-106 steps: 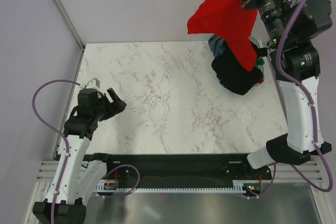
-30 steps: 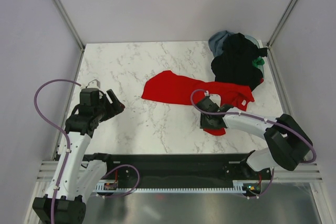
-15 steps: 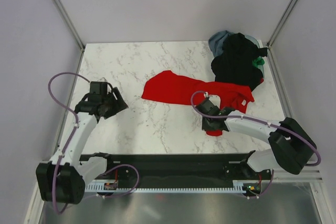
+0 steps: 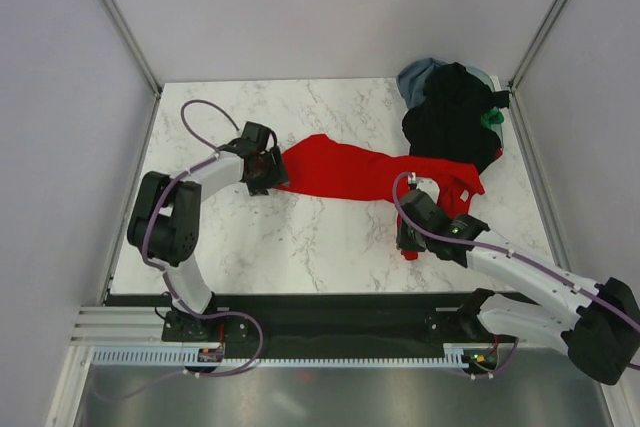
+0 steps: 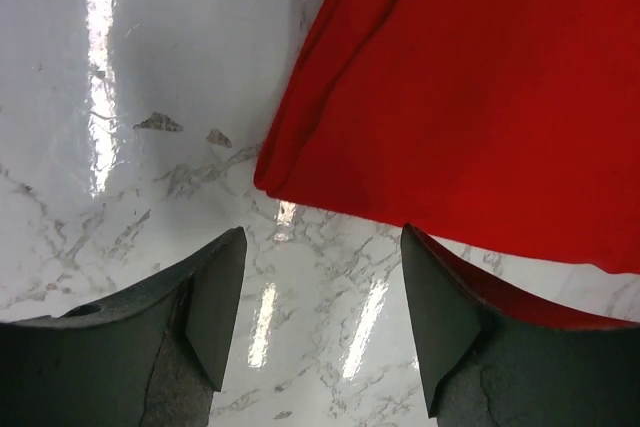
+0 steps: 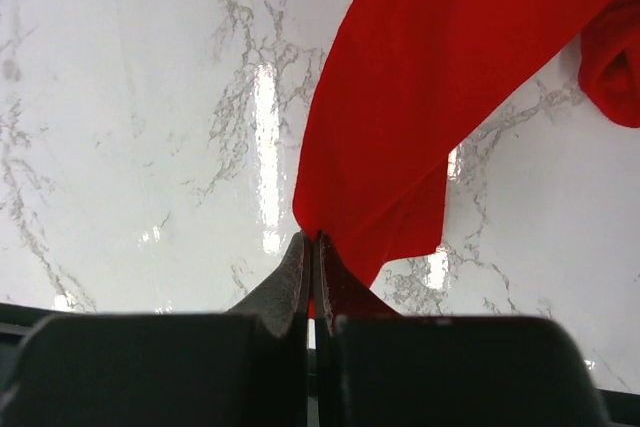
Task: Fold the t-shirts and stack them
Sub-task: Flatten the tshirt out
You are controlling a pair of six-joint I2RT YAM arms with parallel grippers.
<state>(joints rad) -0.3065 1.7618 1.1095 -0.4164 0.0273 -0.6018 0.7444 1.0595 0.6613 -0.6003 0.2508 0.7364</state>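
Note:
A red t-shirt lies rumpled and stretched across the middle of the marble table. My left gripper hovers open at the shirt's left end. In the left wrist view its fingers straddle bare marble, just short of the red t-shirt's corner. My right gripper is shut on the shirt's near right corner. In the right wrist view its jaws pinch the red t-shirt's edge. More t-shirts sit heaped at the back right: black, grey-blue and green.
The heap sits in the table's back right corner, close to the right wall. Bare marble lies left of and in front of the red shirt. A black rail runs along the near edge.
The red shirt, held high earlier, now lies on the table. My left arm swung right from the table's left side to the shirt's left end. My right gripper shut on the near corner.

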